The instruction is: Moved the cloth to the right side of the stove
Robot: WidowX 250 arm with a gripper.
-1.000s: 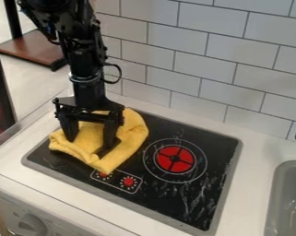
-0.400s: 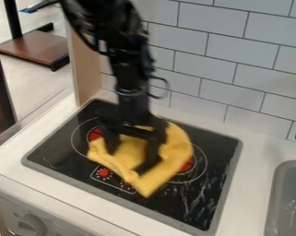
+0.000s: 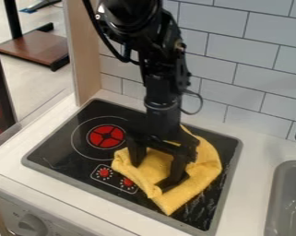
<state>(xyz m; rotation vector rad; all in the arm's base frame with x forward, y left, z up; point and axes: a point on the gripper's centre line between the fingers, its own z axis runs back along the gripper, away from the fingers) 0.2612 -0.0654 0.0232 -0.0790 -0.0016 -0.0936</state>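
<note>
Sliding rightwards across the stove (image 3: 63,143) since the earlier frames, the yellow cloth (image 3: 199,179) is now lying over the right half of the black top, and the black arm (image 3: 162,92) is travelling with it from the left side. The left burner (image 3: 107,137), which the cloth was covering at first, is now showing whole, while the right one is hiding under the folds. The hand (image 3: 151,175) is pointing down into the cloth with its two fingers standing well apart, one towards the left edge of the cloth and the other further right and nearer, and yellow fabric is showing between them; it is seemingly pushing the cloth along rather than pinching it. Most of the job is looking done: the cloth's right edge is coming close to the stove's right border, and a corner is pointing towards the near edge. Its left part, though, is reaching back beside the control dials (image 3: 116,177), so a little more shifting may be wanting if the whole cloth is to be sitting on the right. What is otherwise remaining, as far as one is judging, is lifting the hand clear without dragging the fabric back
</note>
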